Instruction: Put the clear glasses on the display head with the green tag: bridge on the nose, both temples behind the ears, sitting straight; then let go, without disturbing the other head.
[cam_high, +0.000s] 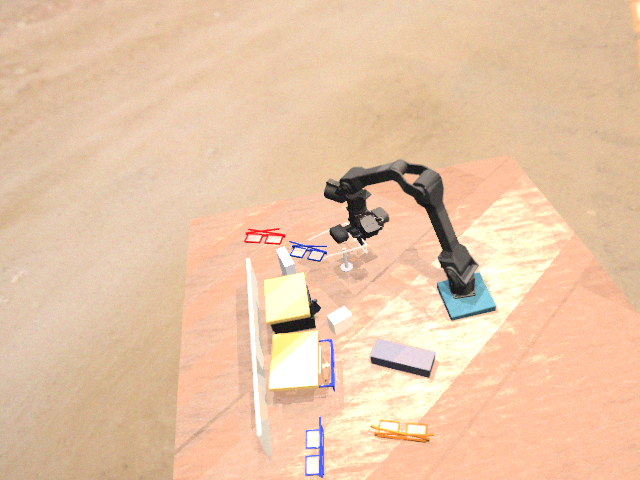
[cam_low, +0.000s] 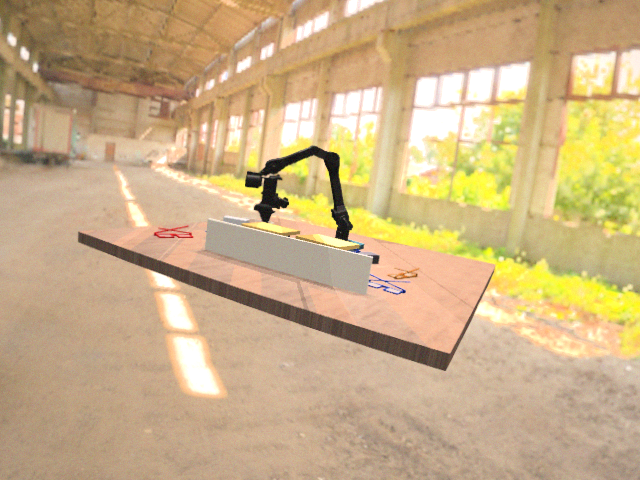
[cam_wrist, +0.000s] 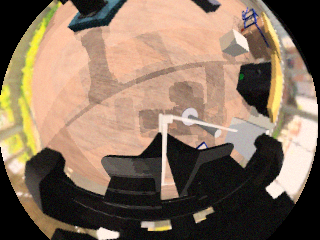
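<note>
My gripper (cam_high: 360, 239) (cam_low: 265, 220) (cam_wrist: 161, 135) is shut on the front frame of the clear glasses (cam_high: 336, 254) (cam_wrist: 164, 160), above the table. Their thin white temples point toward the white wall, one passing over or close by a small white peg stand (cam_high: 346, 267) (cam_wrist: 189, 116). The black display head (cam_high: 293, 324) (cam_wrist: 255, 92) with a green tag (cam_wrist: 241, 76) stands to one side of the glasses, under a yellow top (cam_high: 286, 299). The other head is mostly hidden under a second yellow top (cam_high: 294, 361); blue glasses (cam_high: 333, 361) are at its front.
A white wall (cam_high: 254, 351) (cam_low: 284, 260) stands behind the heads. A pale box (cam_high: 285, 260) (cam_wrist: 247, 137), a white block (cam_high: 339, 320) (cam_wrist: 234, 42) and a grey box (cam_high: 402, 356) stand nearby. Red, blue and orange glasses lie around the table.
</note>
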